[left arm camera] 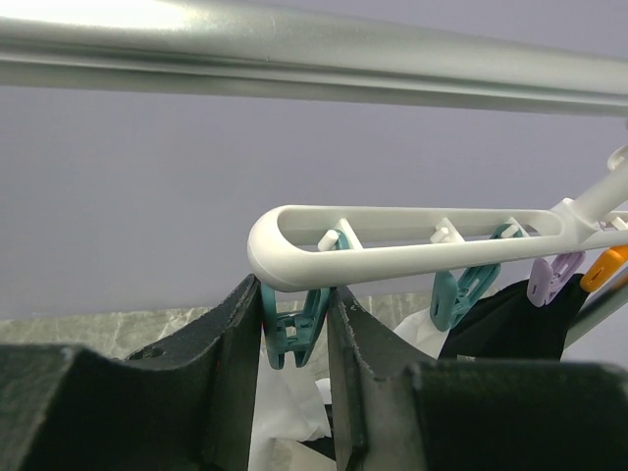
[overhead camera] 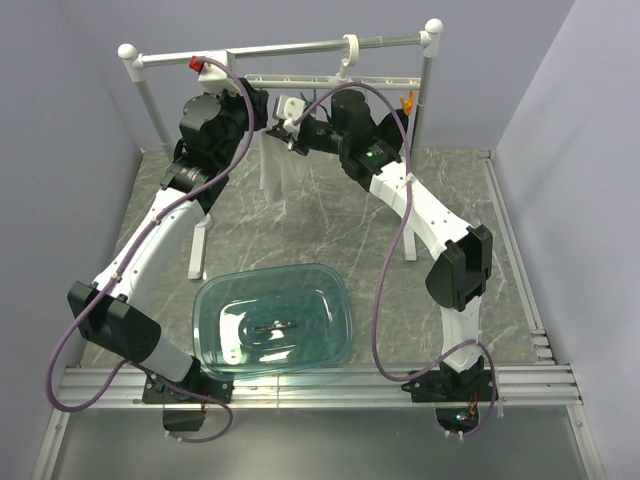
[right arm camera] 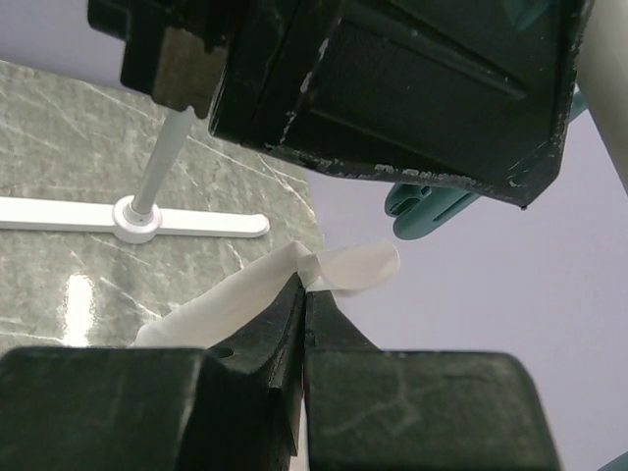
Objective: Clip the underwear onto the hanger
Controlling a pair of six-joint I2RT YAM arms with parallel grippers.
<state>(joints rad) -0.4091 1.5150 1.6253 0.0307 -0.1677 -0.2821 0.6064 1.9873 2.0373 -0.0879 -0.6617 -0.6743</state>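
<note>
The hanger (left arm camera: 392,257), a white bar with pegs, hangs by its hook (overhead camera: 346,56) from the grey rail (left arm camera: 294,49). My left gripper (left arm camera: 294,319) is shut on the end teal peg (left arm camera: 294,329), one finger against each of its levers. My right gripper (right arm camera: 306,292) is shut on a corner of the white underwear (right arm camera: 235,299), holding it just below that teal peg (right arm camera: 432,208). In the top view the underwear (overhead camera: 278,172) droops under both grippers, left (overhead camera: 272,112) and right (overhead camera: 292,140). Along the bar sit a second teal peg (left arm camera: 461,291), a purple peg (left arm camera: 552,278) and an orange peg (left arm camera: 608,267).
A black garment (left arm camera: 510,319) hangs from the purple peg. The rail stands on white posts with feet (right arm camera: 137,218) on the marbled table. A clear teal bin (overhead camera: 272,320) sits near the front, between the arm bases. Grey walls enclose the space.
</note>
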